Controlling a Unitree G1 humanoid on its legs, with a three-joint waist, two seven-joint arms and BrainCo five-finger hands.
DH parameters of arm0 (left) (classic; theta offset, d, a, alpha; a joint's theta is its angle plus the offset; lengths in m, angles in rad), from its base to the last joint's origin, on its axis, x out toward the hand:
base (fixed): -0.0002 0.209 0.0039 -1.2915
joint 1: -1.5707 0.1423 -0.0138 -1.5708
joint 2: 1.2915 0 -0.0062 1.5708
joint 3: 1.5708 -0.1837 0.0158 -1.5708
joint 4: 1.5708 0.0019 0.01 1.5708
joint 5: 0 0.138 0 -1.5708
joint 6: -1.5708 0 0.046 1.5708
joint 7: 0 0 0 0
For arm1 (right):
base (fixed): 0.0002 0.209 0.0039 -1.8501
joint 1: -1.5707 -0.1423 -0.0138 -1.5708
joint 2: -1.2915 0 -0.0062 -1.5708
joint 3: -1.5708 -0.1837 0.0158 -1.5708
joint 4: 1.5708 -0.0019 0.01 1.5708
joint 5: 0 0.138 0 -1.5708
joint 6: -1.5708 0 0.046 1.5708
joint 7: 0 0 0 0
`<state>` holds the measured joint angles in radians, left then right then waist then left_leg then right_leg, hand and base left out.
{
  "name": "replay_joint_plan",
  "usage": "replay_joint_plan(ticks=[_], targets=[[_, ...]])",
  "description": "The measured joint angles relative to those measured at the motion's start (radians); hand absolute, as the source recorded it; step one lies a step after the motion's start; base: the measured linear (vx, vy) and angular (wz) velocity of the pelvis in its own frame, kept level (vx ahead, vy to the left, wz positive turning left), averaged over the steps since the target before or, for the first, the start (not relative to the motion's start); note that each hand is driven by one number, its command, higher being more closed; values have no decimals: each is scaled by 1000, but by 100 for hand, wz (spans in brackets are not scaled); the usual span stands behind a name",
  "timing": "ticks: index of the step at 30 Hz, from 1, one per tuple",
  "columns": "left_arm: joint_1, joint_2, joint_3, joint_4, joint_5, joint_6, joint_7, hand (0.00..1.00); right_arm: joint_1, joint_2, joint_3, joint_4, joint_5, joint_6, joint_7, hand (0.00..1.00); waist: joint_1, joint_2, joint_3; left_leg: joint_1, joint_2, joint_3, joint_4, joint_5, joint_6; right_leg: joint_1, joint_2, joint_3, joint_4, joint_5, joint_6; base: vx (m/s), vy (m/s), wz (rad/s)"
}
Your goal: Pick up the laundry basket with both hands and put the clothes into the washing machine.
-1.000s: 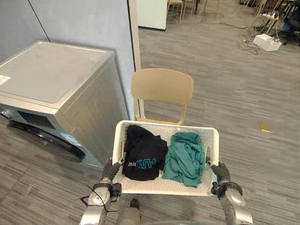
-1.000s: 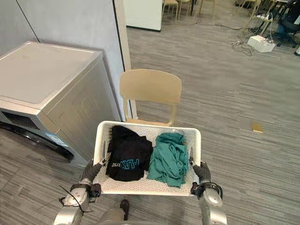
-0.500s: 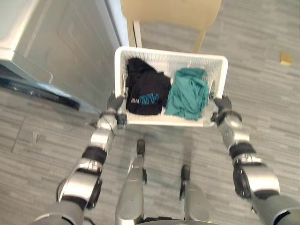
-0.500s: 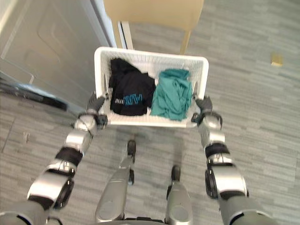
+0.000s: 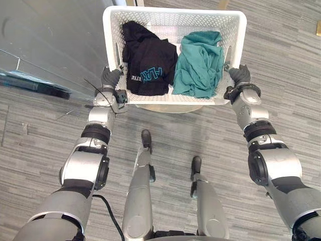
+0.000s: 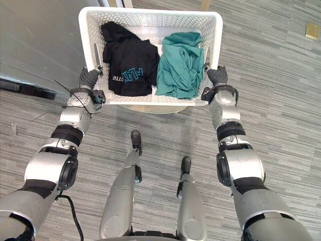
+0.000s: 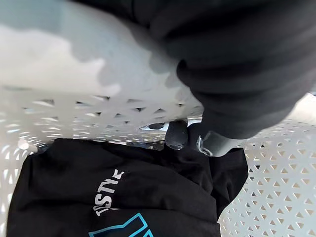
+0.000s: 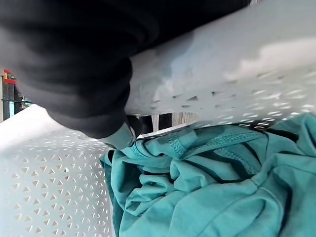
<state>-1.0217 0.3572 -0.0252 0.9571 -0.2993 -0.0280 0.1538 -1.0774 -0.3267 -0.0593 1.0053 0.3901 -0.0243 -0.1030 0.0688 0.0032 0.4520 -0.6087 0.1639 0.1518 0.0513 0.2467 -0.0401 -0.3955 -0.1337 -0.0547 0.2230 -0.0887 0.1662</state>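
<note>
Laundry basket (image 5: 175, 15): white, perforated walls, right in front of the robot and level, its long side across the body. You have it gripped at both short ends. A pale tan surface (image 5: 155, 107) shows just under its near edge. Cannot tell whether the basket rests on it or hangs clear.

Contents: black garment (image 5: 148, 60) with teal and white print in the robot's left half. Teal garment (image 5: 200, 63) crumpled in the right half. The two touch along the middle, and both lie fully inside the walls.

Left hand (image 5: 111, 79): at the basket's left end wall, just below the rim. Its wrist view shows a dark fingertip (image 7: 176, 134) poking through the handle slot, over the black garment. Fingers are hooked round the handle.

Right hand (image 5: 239, 75): at the right end wall, at matching height. In its wrist view a silver finger (image 8: 127, 133) comes through the slot next to the teal garment. It is curled round the handle likewise.

Surroundings: washing machine (image 5: 45, 40) to the robot's left, its grey side panel close beside the basket's left end. Its door cannot be made out here. Grey plank floor (image 5: 45, 135) lies beneath. A small tan scrap (image 6: 311, 30) lies on the floor, well off to the right.
</note>
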Motion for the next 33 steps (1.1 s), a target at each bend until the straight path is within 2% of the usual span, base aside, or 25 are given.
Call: replay_joint_plan(ticks=[1, 3, 4, 9, 12, 22, 24, 27, 29, 33], targets=[[-7, 1, 1, 0, 2, 7, 0, 0, 0, 0, 0, -4, 0, 0, -2, 0, 1, 0, 0, -3, 3, 4, 0, 0, 0, -4, 2, 0, 0, 0, 0, 43, -55, -9], [-14, -1, 36, 0, 2, 17, 0, 0, -2, 7, 0, -19, 1, -4, -2, 0, 2, 0, 0, -12, 12, 17, 1, -1, 2, -15, 9, 0, 1, 2, -2, 74, -103, -11], [-26, -10, 107, 1, -3, 22, 9, 0, -4, 21, -1, -10, 46, -1, 12, 0, 3, 0, 0, -21, 32, 38, 23, 3, 3, -21, 18, -2, 5, 2, -3, 112, -150, -12], [-101, -19, 187, 2, -36, 20, 43, 0, -3, 25, -2, 33, 72, 30, 18, 0, 1, 0, 0, -21, 41, 42, 26, 3, 3, -22, 25, -3, 7, 1, -3, 53, -68, -5], [-119, -13, 196, 5, -29, 20, 45, 0, 6, 30, -1, 35, 70, 51, 29, 0, -2, 0, 0, -18, 45, 49, 27, 3, 4, -29, 26, -2, 20, 0, -5, 25, -42, -6], [-143, 5, 203, 4, -13, 20, 19, 0, -5, 37, -1, 28, 39, 56, 68, 0, -3, 0, 0, 2, 46, 67, 19, -4, -5, -29, 21, -2, 37, -1, -6, 7, -16, -2], [-142, 18, 230, 4, -22, 20, 18, 0, -6, 28, -1, 24, 37, 57, 73, 0, -4, 0, 0, 7, 46, 74, 19, -4, -5, -29, 19, -3, 45, -1, -6, 0, 0, 0], [-132, 85, 241, -6, -25, 17, 4, 0, -7, -15, -1, -16, 29, 69, 87, 0, -5, 0, 0, 18, 46, 85, 20, -4, -5, -28, 14, -3, 59, -1, -6, -1, -7, -2], [-118, 128, 290, -6, -32, 7, 0, 0, -15, -48, -1, -41, 25, 69, 88, 0, -4, 0, 0, 30, 46, 92, 20, -4, -5, -22, 11, -4, 70, -3, -8, -2, -12, -2], [-64, 144, 328, -9, -43, 1, -3, 0, -17, -68, -3, -43, 18, 69, 92, 0, -5, 1, 0, 68, 45, 98, 21, -13, 6, 16, 5, -28, 82, -21, -20, 19, -38, 10]])
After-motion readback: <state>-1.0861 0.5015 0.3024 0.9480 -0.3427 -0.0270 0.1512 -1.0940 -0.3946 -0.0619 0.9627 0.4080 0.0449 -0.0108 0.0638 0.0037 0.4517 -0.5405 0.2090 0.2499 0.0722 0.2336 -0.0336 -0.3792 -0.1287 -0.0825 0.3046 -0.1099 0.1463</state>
